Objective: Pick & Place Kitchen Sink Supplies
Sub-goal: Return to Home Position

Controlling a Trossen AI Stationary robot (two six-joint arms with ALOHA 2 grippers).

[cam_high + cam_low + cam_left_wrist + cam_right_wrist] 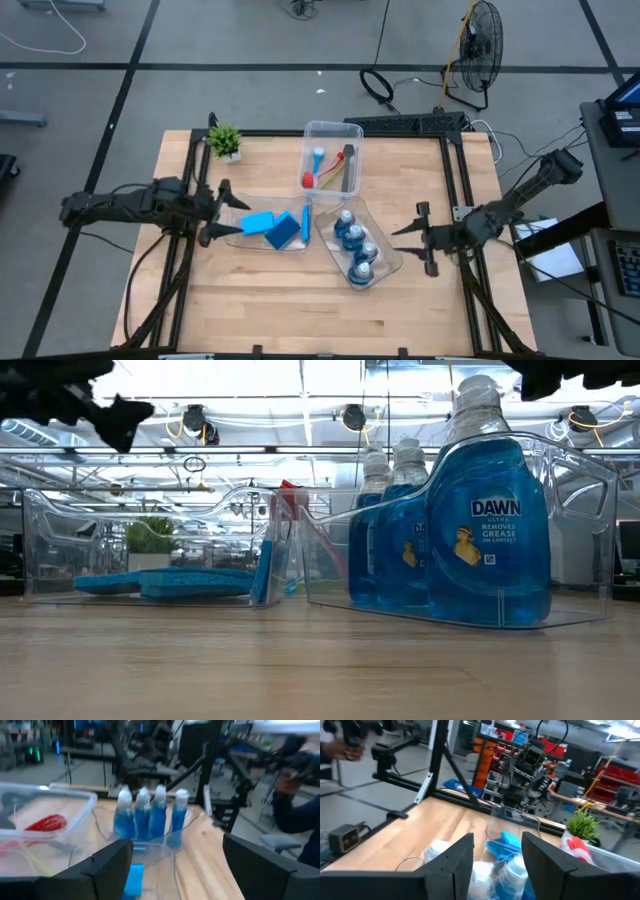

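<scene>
Left end effector [220,212] & right end effector [422,238] hung empty, fingers apart, near bins [333,125] holding sponges [262,222], bottles [352,240], brushes [325,176]; a sloppy pull-back could've clipped a bin wall, tipping bottles

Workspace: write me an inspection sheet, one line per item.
Surface: wooden table carrying three clear bins.
Job's things: bottles, sponges and brushes, each kind in its own bin.
Clutter: potted plant near the far left corner.
Grippers: left gripper open and empty beside the sponges. Right gripper open and empty beside the bottles.
Cables: black coil on the floor beyond the table.
Surroundings: fan; a person's blue sleeve.
</scene>
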